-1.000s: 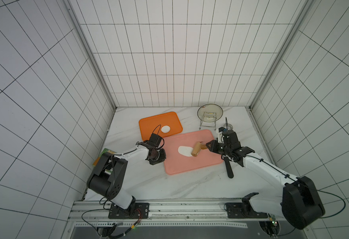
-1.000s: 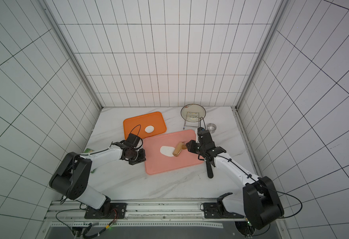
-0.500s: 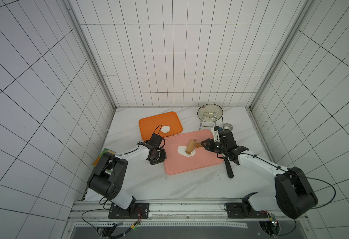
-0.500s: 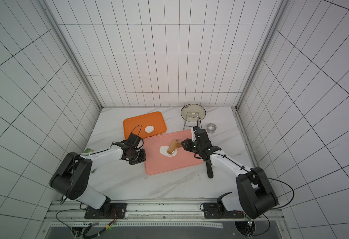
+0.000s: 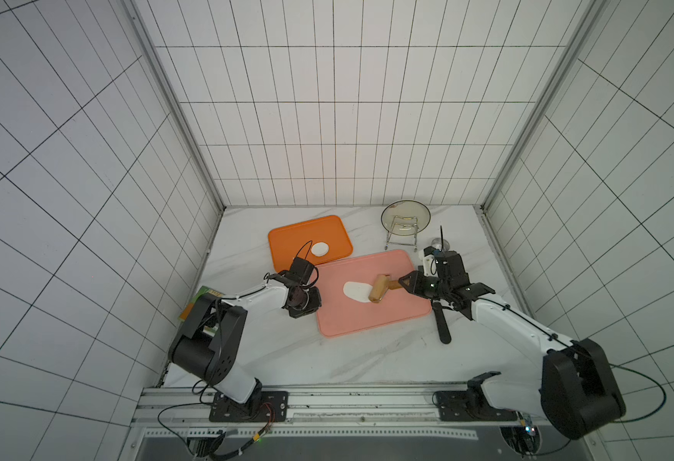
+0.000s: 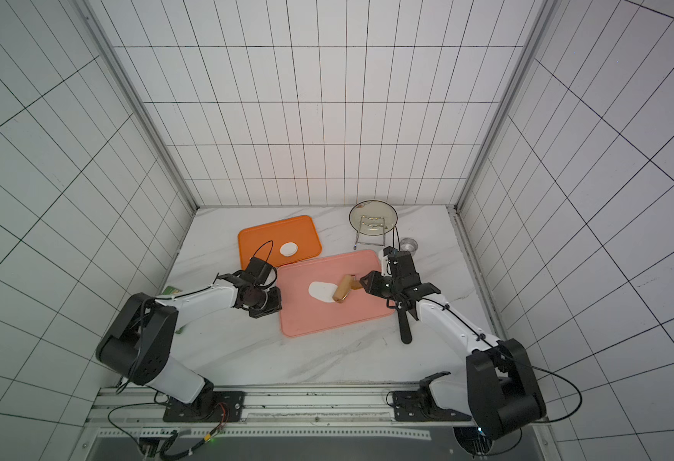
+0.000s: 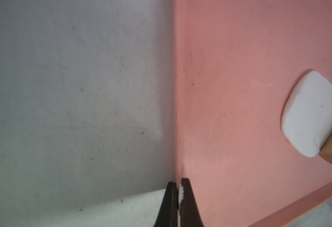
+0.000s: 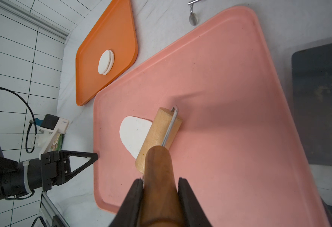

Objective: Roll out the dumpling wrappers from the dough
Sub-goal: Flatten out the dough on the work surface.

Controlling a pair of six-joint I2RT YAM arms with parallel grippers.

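The dough (image 5: 354,290) (image 6: 320,290) is a flattened white oval on the pink board (image 5: 387,319). A wooden roller (image 5: 378,288) (image 8: 159,135) lies across the dough's right end (image 8: 133,133). My right gripper (image 8: 160,181) (image 5: 407,282) is shut on the roller's brown handle. My left gripper (image 7: 179,181) (image 8: 95,156) is shut with its tips at the board's left edge, a white crumb stuck between the jaws, well apart from the dough (image 7: 312,114). The dumpling wrappers (image 5: 320,249) (image 8: 106,62) are stacked round white discs on the orange tray (image 5: 287,243).
A glass lid on a wire rack (image 5: 405,217) stands at the back right, with a small steel cup (image 6: 408,244) beside it. A black-handled tool (image 5: 441,323) lies on the marble right of the board, under my right arm. A green packet (image 5: 201,297) lies at the left wall.
The roller went left over the dough, then came back right to the dough's right end. The left arm has not moved.
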